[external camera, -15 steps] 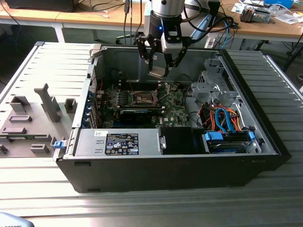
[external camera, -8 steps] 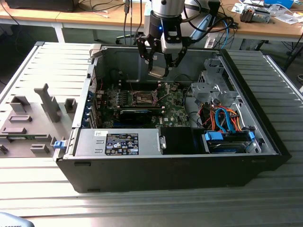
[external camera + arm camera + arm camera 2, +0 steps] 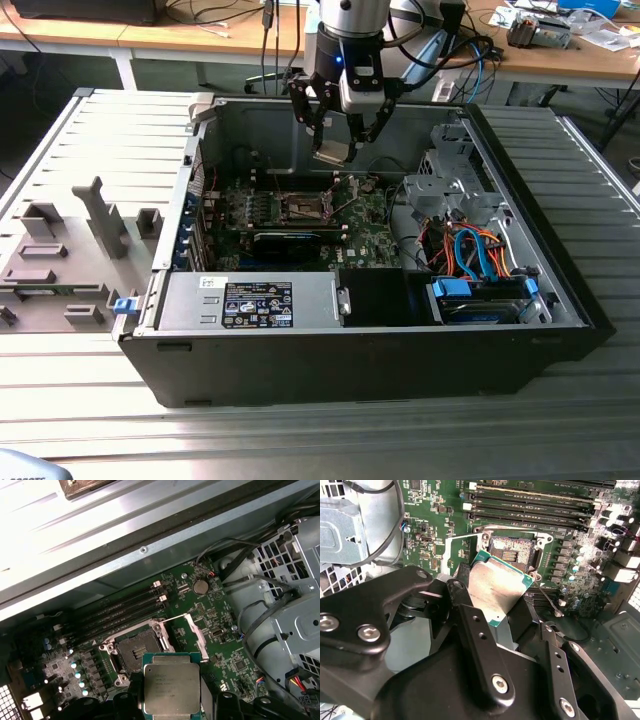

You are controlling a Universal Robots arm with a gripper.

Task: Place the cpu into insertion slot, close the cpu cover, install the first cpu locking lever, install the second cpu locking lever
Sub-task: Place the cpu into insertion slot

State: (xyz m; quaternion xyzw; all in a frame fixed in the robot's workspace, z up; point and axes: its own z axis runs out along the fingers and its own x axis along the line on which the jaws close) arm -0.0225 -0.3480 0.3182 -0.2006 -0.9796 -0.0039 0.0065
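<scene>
**Holding the cpu in the air close to the open insertion slot**

The cpu (image 3: 495, 587), a pale silver-beige plate with a green edge, hangs clear of the board, above the insertion slot (image 3: 512, 550) and slightly to one side of it. In the exterior view it sits higher than the slot and a little toward that view's right. The slot lies bare, with its dark brownish contact field uncovered.

In the first wrist view the cpu cover (image 3: 196, 637) stands tipped up from the slot's edge, with a thin wire lever (image 3: 172, 619) raised beside it. This upright cover is the nearest thing to the cpu. Long black memory sockets (image 3: 535, 500) run along one side of the slot on the green motherboard (image 3: 440, 555).

In the exterior view a long black card (image 3: 290, 240) lies just in front of the slot. A grey labelled box (image 3: 250, 300) sits further forward. A metal drive cage (image 3: 455, 185) with orange and blue cables (image 3: 470, 250) is well off toward that view's right. All of this sits inside an open computer case (image 3: 350, 370) resting on a ribbed metal surface (image 3: 300, 440).

The arm (image 3: 350, 20) reaches down into the case from above its back wall, with the gripper (image 3: 338, 140) pointing downward over the board near the slot. The gripper is clenched on the cpu. Its black fingers (image 3: 470, 630) press opposite edges, and the plate sits at the fingertips below the gripper's body, silver face up.
</scene>
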